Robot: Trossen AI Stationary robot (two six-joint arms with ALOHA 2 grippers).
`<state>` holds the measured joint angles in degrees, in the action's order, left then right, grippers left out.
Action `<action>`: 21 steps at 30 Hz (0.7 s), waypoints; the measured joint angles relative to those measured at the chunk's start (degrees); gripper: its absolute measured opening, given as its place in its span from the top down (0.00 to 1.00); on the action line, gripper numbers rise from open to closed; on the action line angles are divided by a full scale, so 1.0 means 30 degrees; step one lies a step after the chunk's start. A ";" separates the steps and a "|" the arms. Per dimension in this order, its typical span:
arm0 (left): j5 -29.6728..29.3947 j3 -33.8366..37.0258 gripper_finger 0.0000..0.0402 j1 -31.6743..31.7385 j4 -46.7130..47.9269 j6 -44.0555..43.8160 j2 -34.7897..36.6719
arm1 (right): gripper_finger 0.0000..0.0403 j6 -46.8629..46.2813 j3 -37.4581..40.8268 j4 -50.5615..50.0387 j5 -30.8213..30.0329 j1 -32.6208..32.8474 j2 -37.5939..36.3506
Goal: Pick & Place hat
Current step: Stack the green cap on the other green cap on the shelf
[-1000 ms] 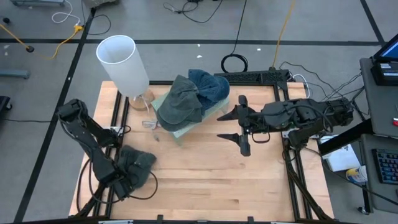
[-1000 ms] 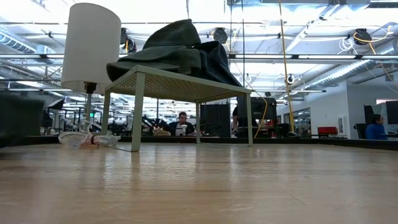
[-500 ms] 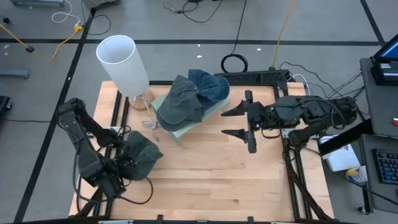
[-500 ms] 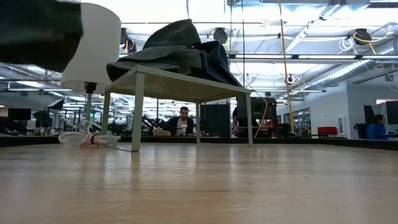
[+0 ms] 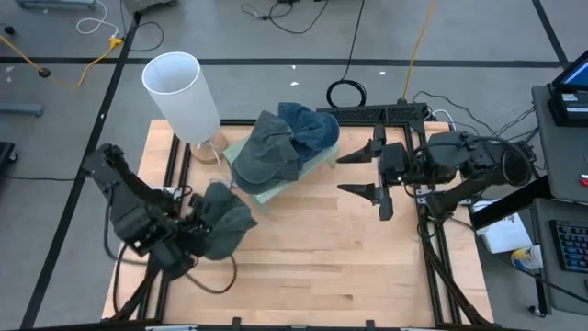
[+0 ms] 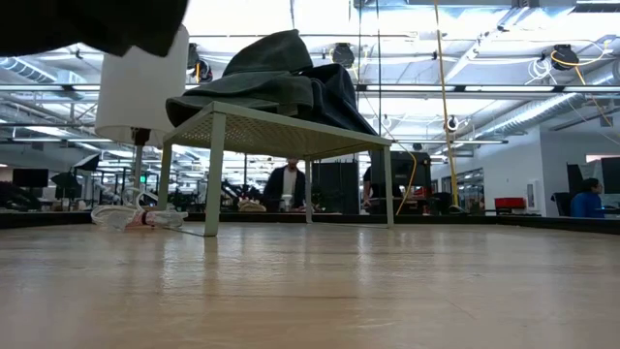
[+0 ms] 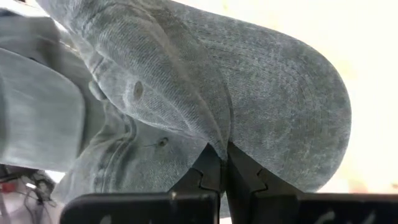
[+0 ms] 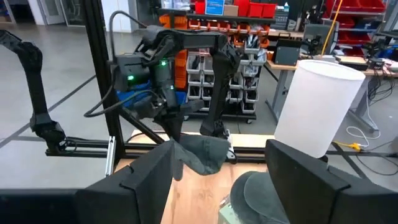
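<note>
The left pincer (image 7: 221,163) is clamped on a fold of the grey hat (image 5: 223,227) — the hat hangs from it above the worktop (image 5: 312,257), near the small stand (image 5: 317,159). The right pincer (image 5: 372,173) waits open by the stand's other side.

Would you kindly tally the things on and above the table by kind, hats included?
Hats: 3, namely the grey hat held above the table by the left tool, plus the grey-green hat and the blue hat on the stand
Small stand: 1
White lamp: 1
Total: 5
</note>
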<state>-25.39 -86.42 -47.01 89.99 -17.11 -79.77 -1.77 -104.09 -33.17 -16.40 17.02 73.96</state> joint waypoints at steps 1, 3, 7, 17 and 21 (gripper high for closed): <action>0.0002 -0.0283 0.99 0.0511 0.0018 0.0651 0.0000 | 0.39 0.0067 0.0000 -0.0006 0.0002 0.0000 -0.0065; 0.0045 -0.0906 0.99 0.1515 0.0014 0.1994 -0.0005 | 0.39 0.0320 0.0000 0.0017 -0.0001 0.0000 -0.0216; 0.0666 -0.2079 0.99 0.3687 0.0023 0.4582 0.0000 | 0.39 0.0469 0.0000 -0.0006 0.0006 0.0000 -0.0526; 0.1142 -0.4996 0.99 0.9016 -0.0111 1.0447 0.0000 | 0.39 0.1889 0.0000 -0.0014 0.0014 0.0004 -0.1340; 0.1453 -0.5875 0.99 1.1133 -0.0594 1.3068 0.0000 | 0.39 0.2657 0.0000 -0.0010 0.0014 0.0000 -0.1667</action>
<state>-21.02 -104.05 -13.62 88.21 22.10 -79.77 6.20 -104.09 -33.20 -16.36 17.02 68.96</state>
